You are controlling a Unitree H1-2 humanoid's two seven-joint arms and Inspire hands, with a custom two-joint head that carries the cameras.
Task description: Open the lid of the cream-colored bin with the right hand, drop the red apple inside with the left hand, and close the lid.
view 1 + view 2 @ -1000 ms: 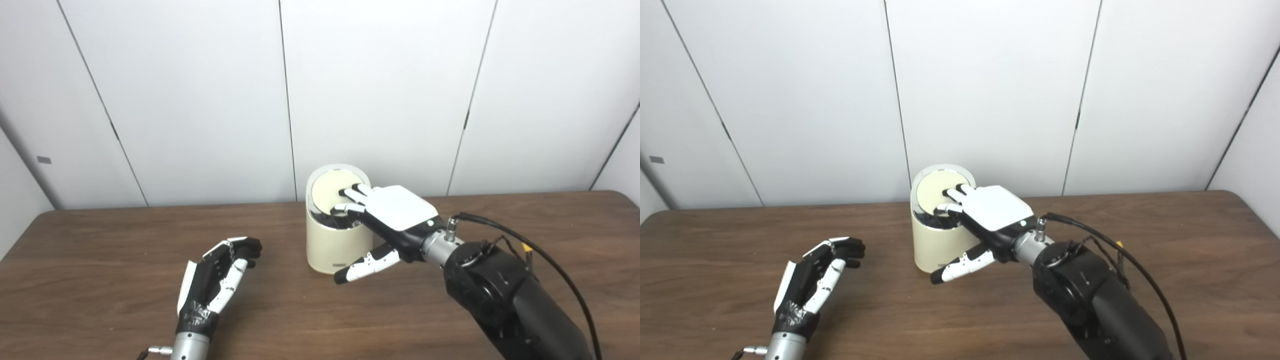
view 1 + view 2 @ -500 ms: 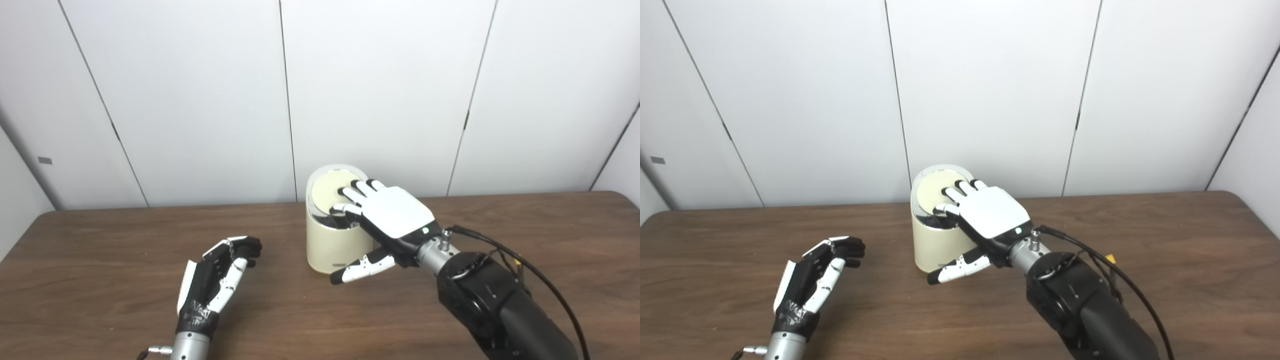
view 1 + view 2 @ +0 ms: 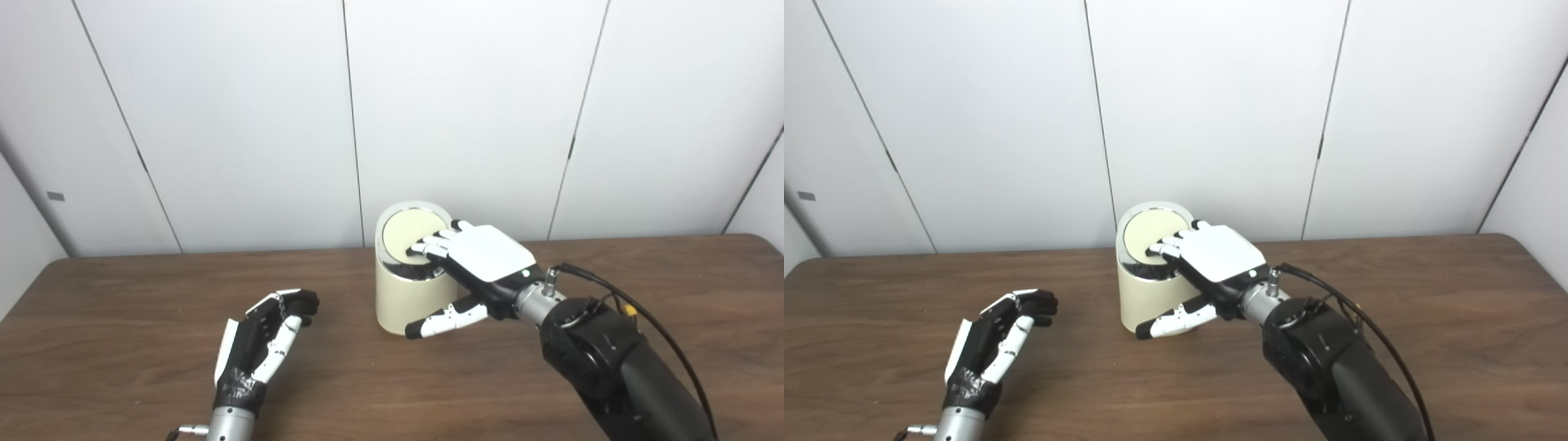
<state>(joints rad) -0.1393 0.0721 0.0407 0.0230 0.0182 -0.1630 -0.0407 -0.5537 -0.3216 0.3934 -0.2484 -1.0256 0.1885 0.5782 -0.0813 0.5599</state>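
Observation:
The cream-colored bin (image 3: 404, 301) stands upright at the middle of the table, near the wall. Its round lid (image 3: 401, 234) lies flat inside a shiny rim. My right hand (image 3: 484, 252) rests palm-down over the bin's right side, open, with its fingertips (image 3: 424, 249) on the lid and its thumb (image 3: 442, 320) stretched across the bin's front. My left hand (image 3: 264, 342) hangs above the table to the bin's left, open and empty, fingers loosely curled. No red apple shows in either view.
The brown wooden table (image 3: 122, 306) runs across the whole picture. White wall panels (image 3: 245, 122) stand right behind the bin. A black cable (image 3: 618, 294) loops off my right forearm.
The lid was tipped, with a dark gap at its front; now it lies flat in the rim. My right hand's fingers stayed about where they were on the lid. The left hand barely moved.

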